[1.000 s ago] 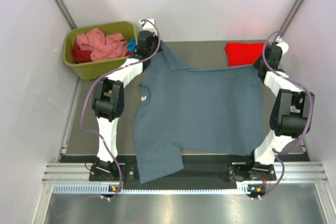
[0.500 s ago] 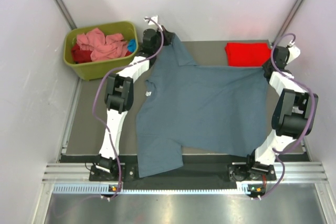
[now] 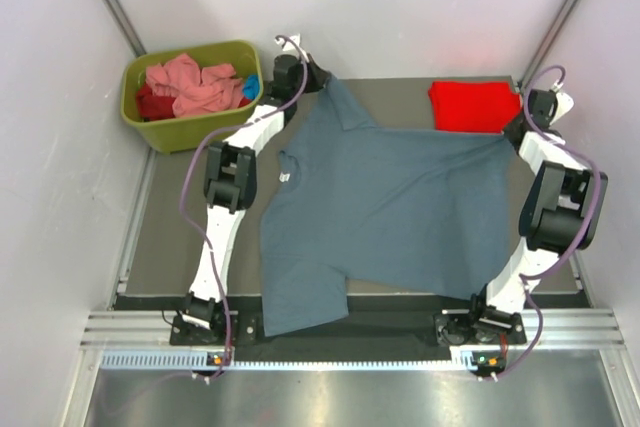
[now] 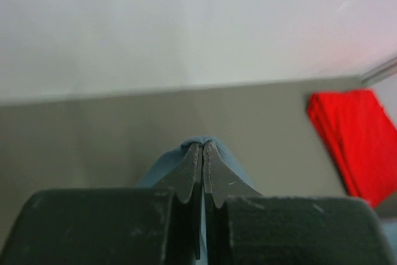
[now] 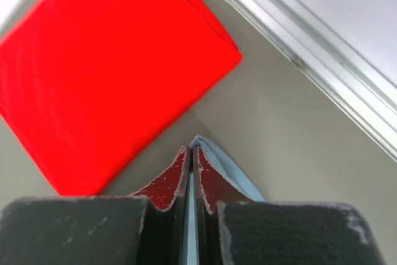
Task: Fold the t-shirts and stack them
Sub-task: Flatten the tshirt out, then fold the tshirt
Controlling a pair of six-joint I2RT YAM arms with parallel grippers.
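The slate blue-grey t-shirt (image 3: 385, 207) lies spread over the dark table, its white neck label at the left. My left gripper (image 3: 322, 80) is shut on its far left corner; the blue cloth (image 4: 214, 152) shows round the closed fingertips. My right gripper (image 3: 512, 133) is shut on its far right corner, and the cloth (image 5: 220, 166) is pinched between the fingers. A folded bright red t-shirt (image 3: 470, 104) lies at the far right, just beyond the right gripper, and shows in the right wrist view (image 5: 105, 79) and the left wrist view (image 4: 347, 141).
An olive-green bin (image 3: 190, 125) at the far left holds salmon pink (image 3: 195, 85) and dark red tees (image 3: 150, 104). A near sleeve of the blue shirt hangs over the table's front edge (image 3: 300, 317). White walls close in the back and sides.
Both grippers have carried the blue shirt's far corners a little to the right and lower.
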